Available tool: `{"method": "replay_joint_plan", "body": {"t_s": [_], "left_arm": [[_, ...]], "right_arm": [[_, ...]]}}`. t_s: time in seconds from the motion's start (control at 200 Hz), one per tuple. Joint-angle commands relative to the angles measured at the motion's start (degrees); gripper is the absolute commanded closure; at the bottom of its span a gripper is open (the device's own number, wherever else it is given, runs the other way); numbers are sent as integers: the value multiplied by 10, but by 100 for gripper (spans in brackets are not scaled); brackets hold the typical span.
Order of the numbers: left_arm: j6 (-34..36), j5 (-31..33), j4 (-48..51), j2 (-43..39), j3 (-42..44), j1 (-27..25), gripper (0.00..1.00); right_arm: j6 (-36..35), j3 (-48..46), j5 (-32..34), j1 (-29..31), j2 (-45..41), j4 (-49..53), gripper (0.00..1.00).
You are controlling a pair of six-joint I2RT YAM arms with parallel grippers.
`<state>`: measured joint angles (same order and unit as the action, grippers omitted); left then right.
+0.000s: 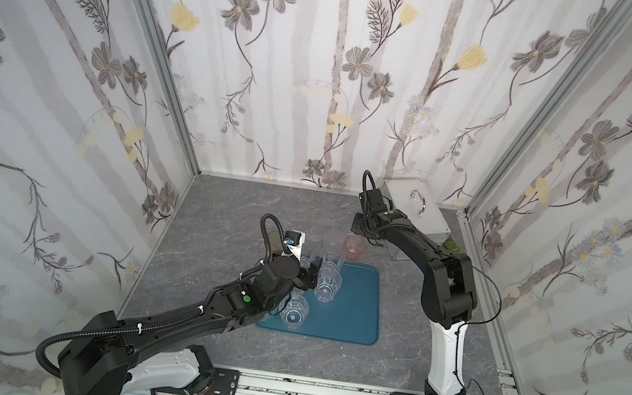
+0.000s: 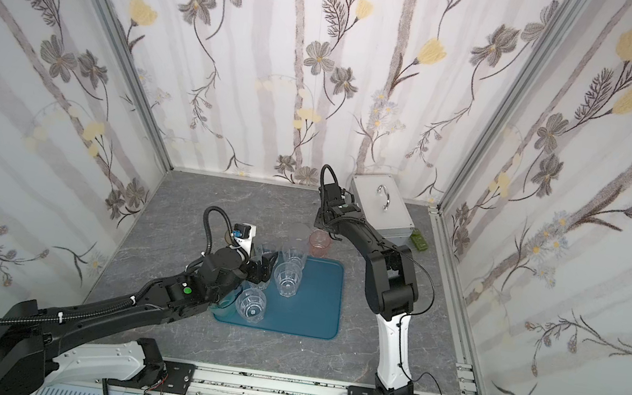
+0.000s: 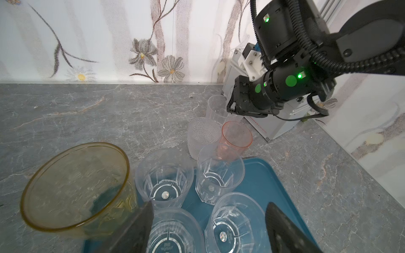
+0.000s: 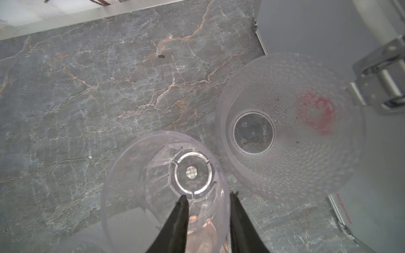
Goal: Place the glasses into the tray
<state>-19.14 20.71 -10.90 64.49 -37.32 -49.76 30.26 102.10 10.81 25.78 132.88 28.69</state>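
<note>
- Now, the left end effector [image 3: 210, 204] has its two fingers [image 3: 140, 227] spread wide apart, and it holds nothing.
- Just below it, between those fingers, a pair of clear glasses [image 3: 232, 221] stands upright in the blue tray [image 3: 258, 179].
- Two more clear glasses [image 3: 219, 175] stand just past its fingertips, close side by side.
- An amber glass [image 3: 76, 186] stands just outside one finger, not between the two. I cannot tell if it is on the tray or on the desk.
- The right end effector [image 4: 208, 195] is well apart from the left one, out past the edge of the tray.
- One of its fingers is inside a tall clear glass [image 4: 162, 175] and the other finger is outside. The wall of the glass is between them.
- A gap shows between the fingers, so I cannot tell if they are squeezing the wall.
- The grey desk [image 4: 87, 98] shows through that glass, and no blue tray shows under it.
- A bumpy frosted glass [image 4: 289, 131] stands just beside this end effector, next to the silver case [image 4: 306, 26].
- A pink glass [image 1: 353, 248] stands on the desk right by this end effector, just outside the tray.
</note>
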Motion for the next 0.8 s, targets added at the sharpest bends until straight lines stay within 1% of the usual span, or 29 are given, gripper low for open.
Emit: {"method": "replay_joint_plan", "body": {"t_s": [0.0, 0.155, 0.235, 0.4, 0.63, 0.7, 0.795], "left_arm": [[-10, 0, -14, -1, 2, 0, 17], [-9, -3, -14, 4, 1, 0, 17], [-14, -2, -14, 0, 3, 0, 18], [-7, -3, -14, 13, -5, 0, 17], [-7, -5, -14, 19, -19, 0, 17], [-6, -2, -14, 16, -18, 0, 17], [-7, 6, -14, 3, -13, 0, 17]], "right_arm": [[7, 10, 4, -2, 9, -7, 78], [10, 13, -1, -5, 8, -3, 90], [9, 8, 5, -2, -9, -1, 94], [0, 0, 9, 6, -61, 1, 97], [-4, -31, -7, 26, -143, 3, 98], [-4, -51, -26, 30, -172, 4, 98], [-6, -102, -72, 36, -227, -7, 98]]}}
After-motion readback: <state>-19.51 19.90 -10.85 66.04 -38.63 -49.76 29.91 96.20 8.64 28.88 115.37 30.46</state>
